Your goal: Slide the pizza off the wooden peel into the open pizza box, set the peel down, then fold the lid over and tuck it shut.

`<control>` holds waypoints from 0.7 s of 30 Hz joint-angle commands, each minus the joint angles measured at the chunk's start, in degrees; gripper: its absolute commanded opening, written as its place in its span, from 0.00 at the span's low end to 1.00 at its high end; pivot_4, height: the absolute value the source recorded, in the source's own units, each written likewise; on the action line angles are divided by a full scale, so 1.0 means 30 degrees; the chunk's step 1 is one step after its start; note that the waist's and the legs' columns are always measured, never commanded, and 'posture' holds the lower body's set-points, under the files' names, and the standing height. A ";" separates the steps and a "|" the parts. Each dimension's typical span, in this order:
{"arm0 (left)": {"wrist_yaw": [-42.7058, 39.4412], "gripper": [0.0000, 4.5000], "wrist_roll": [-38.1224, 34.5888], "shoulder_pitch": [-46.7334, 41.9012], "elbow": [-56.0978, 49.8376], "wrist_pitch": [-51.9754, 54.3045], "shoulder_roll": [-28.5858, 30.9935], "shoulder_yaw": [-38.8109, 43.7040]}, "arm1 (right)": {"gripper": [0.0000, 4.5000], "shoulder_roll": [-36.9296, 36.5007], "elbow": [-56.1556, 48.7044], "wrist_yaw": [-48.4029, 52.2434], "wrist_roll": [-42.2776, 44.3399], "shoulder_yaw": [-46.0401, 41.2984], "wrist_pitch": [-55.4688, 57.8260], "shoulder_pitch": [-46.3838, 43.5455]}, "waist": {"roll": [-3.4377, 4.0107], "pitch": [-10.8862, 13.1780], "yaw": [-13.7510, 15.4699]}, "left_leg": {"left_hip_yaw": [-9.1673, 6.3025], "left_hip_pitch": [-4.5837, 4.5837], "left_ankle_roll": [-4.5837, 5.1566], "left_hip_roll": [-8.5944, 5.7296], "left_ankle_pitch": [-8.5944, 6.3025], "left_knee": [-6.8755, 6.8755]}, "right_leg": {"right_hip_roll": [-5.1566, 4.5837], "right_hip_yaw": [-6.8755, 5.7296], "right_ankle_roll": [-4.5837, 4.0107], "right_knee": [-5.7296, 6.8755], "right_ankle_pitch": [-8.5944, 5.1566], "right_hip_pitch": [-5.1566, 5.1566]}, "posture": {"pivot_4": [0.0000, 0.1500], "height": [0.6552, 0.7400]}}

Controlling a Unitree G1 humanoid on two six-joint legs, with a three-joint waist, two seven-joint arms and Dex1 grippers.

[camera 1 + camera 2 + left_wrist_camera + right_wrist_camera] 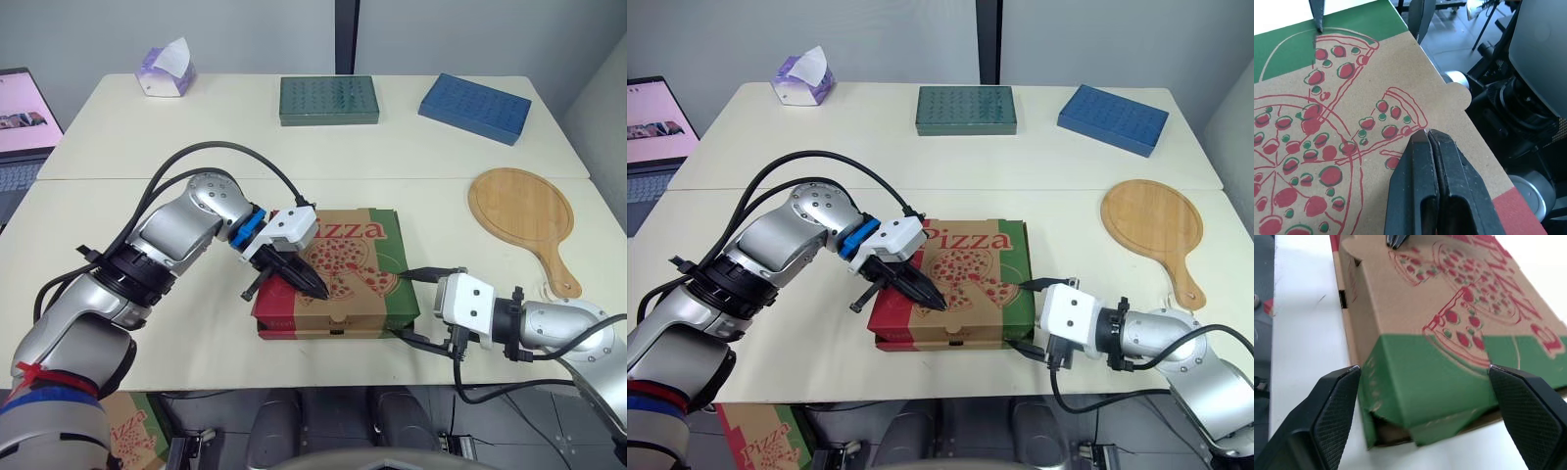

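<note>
Pale cream bench [118,137] runs wide under grey walls, with a laptop [20,122] at its left edge. The pizza box [377,264] sits at the front centre with its lid down, so whatever is inside is hidden. It is flat brown cardboard printed with red pizza drawings and has green and red ends. The green side flap at the right end is creased and bulges at the corner.

The left hand [318,291] is closed, its black fingers pressed together with the tips on the lid near the front edge. The right hand [402,305] is spread wide at the green end.

The wooden peel [521,217], round and bare, lies flat to the right, apart from the box. A green tray [328,100], a blue tray [475,108] and a tissue box [165,73] line the far side.
</note>
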 commanded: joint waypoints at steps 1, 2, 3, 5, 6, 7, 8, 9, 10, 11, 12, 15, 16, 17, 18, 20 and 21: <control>-0.0187 0.00 0.0713 0.0322 0.0108 -0.0099 -0.0081 -0.0149 | 0.99 0.0261 -0.1369 -0.0045 0.2311 -0.2575 0.0967 0.0675 | 0.0000 0.0000 0.0002 | 0.0000 -0.0001 0.0001 0.0000 -0.0001 0.0019 | 0.0000 0.0001 0.0002 0.0014 -0.0001 0.0001 | 1.00 1.00; -0.0187 0.00 0.0733 0.0313 0.0133 -0.0102 -0.0115 -0.0133 | 0.99 0.0291 -0.1565 0.0009 0.3237 -0.3344 0.1582 0.0894 | 0.0001 -0.0001 0.0016 | -0.0001 -0.0002 0.0002 0.0000 -0.0002 0.0031 | 0.0000 0.0000 0.0002 0.0021 -0.0001 0.0003 | 1.00 1.00; -0.0187 0.00 0.0756 0.0321 0.0143 -0.0098 -0.0143 -0.0101 | 0.99 0.0308 -0.1685 0.0065 0.4356 -0.4097 0.2261 0.0997 | -0.0001 -0.0002 0.0025 | -0.0001 -0.0004 0.0002 -0.0003 -0.0002 0.0037 | -0.0001 0.0003 0.0002 0.0027 -0.0001 0.0005 | 1.00 1.00; -0.0187 0.00 0.0777 0.0330 0.0183 -0.0049 -0.0248 0.0040 | 0.99 0.0301 -0.0977 -0.0011 0.7198 -0.6258 0.3863 0.0724 | -0.0001 -0.0002 0.0013 | -0.0004 -0.0003 0.0003 -0.0002 -0.0002 0.0050 | -0.0001 0.0002 -0.0014 0.0034 0.0010 0.0011 | 1.00 1.00; -0.0187 0.00 0.0774 0.0329 0.0204 -0.0014 -0.0295 0.0111 | 0.99 0.0212 -0.0396 -0.0122 0.7955 -0.7068 0.4517 0.0566 | -0.0002 -0.0002 0.0014 | -0.0001 -0.0001 0.0004 -0.0002 -0.0002 0.0060 | -0.0001 0.0008 -0.0022 0.0045 0.0014 0.0014 | 1.00 1.00; -0.0187 0.00 0.0774 0.0328 0.0218 0.0011 -0.0326 0.0158 | 0.99 0.0105 -0.0030 -0.0250 0.8429 -0.7573 0.4985 0.0455 | -0.0002 -0.0002 0.0021 | -0.0002 0.0001 0.0004 -0.0002 -0.0002 0.0068 | -0.0001 0.0007 -0.0024 0.0049 0.0016 0.0018 | 1.00 1.00; -0.0187 0.00 0.0764 0.0322 0.0229 0.0039 -0.0346 0.0195 | 0.99 -0.0054 0.0346 -0.0205 0.8348 -0.7737 0.5103 0.0460 | -0.0002 -0.0002 0.0034 | -0.0004 0.0003 0.0004 -0.0002 -0.0002 0.0077 | -0.0001 0.0005 -0.0024 0.0051 0.0016 0.0025 | 1.00 1.00; -0.0187 0.00 0.0754 0.0326 0.0202 0.0080 -0.0351 0.0232 | 0.99 -0.0290 0.0545 -0.0059 0.8025 -0.7667 0.5044 0.0586 | -0.0002 -0.0002 0.0046 | -0.0004 0.0004 0.0004 -0.0003 -0.0002 0.0082 | -0.0001 0.0005 -0.0024 0.0052 0.0016 0.0029 | 1.00 1.00; -0.0187 0.00 0.0739 0.0327 0.0180 0.0136 -0.0361 0.0287 | 0.95 -0.0713 0.0757 0.0147 0.7006 -0.7148 0.4554 0.0836 | -0.0002 -0.0002 0.0048 | -0.0004 0.0005 0.0005 -0.0004 -0.0003 0.0083 | -0.0001 0.0005 -0.0022 0.0052 0.0014 0.0029 | 1.00 1.00; -0.0187 0.00 0.0704 0.0323 0.0125 0.0220 -0.0355 0.0351 | 0.90 -0.1118 0.0960 0.0379 0.6065 -0.6462 0.4068 0.1043 | -0.0001 -0.0002 0.0050 | -0.0004 0.0005 0.0006 -0.0004 -0.0003 0.0083 | -0.0001 0.0004 -0.0022 0.0051 0.0014 0.0028 | 1.00 1.00; -0.0187 0.00 0.0664 0.0318 0.0079 0.0302 -0.0345 0.0415 | 0.85 -0.1424 0.1086 0.0589 0.5316 -0.5802 0.3619 0.1212 | -0.0001 -0.0002 0.0046 | -0.0004 0.0003 0.0007 -0.0005 -0.0004 0.0080 | -0.0001 0.0005 -0.0014 0.0051 0.0008 0.0026 | 1.00 1.00; -0.0187 0.00 0.0497 0.0251 -0.0055 0.0614 -0.0269 0.0651 | 0.62 -0.1059 0.1236 0.0766 0.4205 -0.3379 0.2564 0.1081 | 0.0000 -0.0003 0.0011 | -0.0003 0.0003 0.0011 -0.0005 -0.0006 0.0082 | 0.0001 0.0006 0.0028 0.0050 -0.0017 0.0021 | 1.00 1.00; -0.0187 0.00 0.0486 0.0242 -0.0096 0.0671 -0.0244 0.0684 | 0.53 -0.0807 0.1268 0.0744 0.4022 -0.2786 0.2364 0.0960 | 0.0000 -0.0002 0.0009 | -0.0003 0.0005 0.0011 -0.0005 -0.0006 0.0082 | 0.0001 0.0007 0.0031 0.0052 -0.0018 0.0020 | 1.00 1.00; -0.0187 0.00 0.0486 0.0247 -0.0134 0.0705 -0.0224 0.0704 | 0.45 -0.0655 0.1299 0.0732 0.3884 -0.2448 0.2222 0.0888 | 0.0000 -0.0002 0.0010 | -0.0003 0.0003 0.0011 -0.0004 -0.0006 0.0082 | 0.0000 0.0005 0.0034 0.0053 -0.0020 0.0019 | 1.00 1.00; -0.0187 0.00 0.0494 0.0245 -0.0155 0.0727 -0.0208 0.0711 | 0.38 -0.0408 0.1292 0.0718 0.3854 -0.2025 0.2194 0.0732 | 0.0000 -0.0002 0.0012 | -0.0004 -0.0001 0.0011 -0.0005 -0.0006 0.0085 | 0.0000 0.0006 0.0037 0.0052 -0.0022 0.0019 | 1.00 1.00; -0.0187 0.00 0.0511 0.0232 -0.0155 0.0792 -0.0224 0.0760 | 0.22 -0.0031 0.1326 0.0675 0.3849 -0.1327 0.2316 0.0477 | -0.0001 -0.0002 0.0008 | -0.0003 -0.0004 0.0010 -0.0006 -0.0006 0.0093 | -0.0001 0.0008 0.0040 0.0051 -0.0022 0.0019 | 1.00 1.00; -0.0187 0.00 0.0522 0.0215 -0.0144 0.0802 -0.0232 0.0769 | 0.12 0.0212 0.1317 0.0683 0.3931 -0.1026 0.2353 0.0326 | -0.0001 -0.0002 0.0013 | -0.0003 -0.0003 0.0010 -0.0006 -0.0006 0.0094 | -0.0001 0.0008 0.0040 0.0051 -0.0022 0.0019 | 1.00 1.00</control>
